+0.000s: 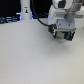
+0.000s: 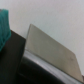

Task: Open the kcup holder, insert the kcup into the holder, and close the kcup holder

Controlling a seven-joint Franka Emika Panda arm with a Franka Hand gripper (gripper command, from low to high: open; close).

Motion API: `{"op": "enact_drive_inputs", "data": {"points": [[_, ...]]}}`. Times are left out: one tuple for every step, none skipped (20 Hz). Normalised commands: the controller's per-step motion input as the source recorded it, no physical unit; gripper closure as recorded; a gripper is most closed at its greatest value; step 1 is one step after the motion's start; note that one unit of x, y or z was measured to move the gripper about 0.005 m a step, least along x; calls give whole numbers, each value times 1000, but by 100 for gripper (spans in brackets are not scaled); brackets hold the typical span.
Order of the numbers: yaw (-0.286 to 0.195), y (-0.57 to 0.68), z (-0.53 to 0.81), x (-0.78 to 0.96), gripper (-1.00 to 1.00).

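No kcup between claw (image 1: 63, 36) fingers.

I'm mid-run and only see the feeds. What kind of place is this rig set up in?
Probably a lab or test bench, not a kitchen: a bare white tabletop, the gripper low over it, a white post and dark equipment at the back. The wrist view shows something teal beside a black-edged panel.

You see a pale, plain tabletop (image 1: 30, 57) filling most of the exterior view. At its far edge, toward the exterior view's left, a tall white cylindrical post (image 1: 25, 10) stands upright against a dark background. A black cable (image 1: 34, 14) runs down just beside it. In the wrist view, a teal block (image 2: 4, 26) shows at the frame edge; too blurred to identify.
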Motion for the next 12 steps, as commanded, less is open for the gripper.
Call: {"op": "enact_drive_inputs", "data": {"points": [[88,470,9,-672,-100],[86,460,6,-682,-100],[86,450,4,-682,-100],[92,440,1,-701,-100],[91,441,-1,-690,-100],[90,444,1,-676,-100],[89,439,2,-679,-100],[87,455,3,-664,-100],[84,471,5,-651,-100],[81,486,6,-633,-100],[82,494,6,-622,-100],[82,496,8,-619,-100]]}}
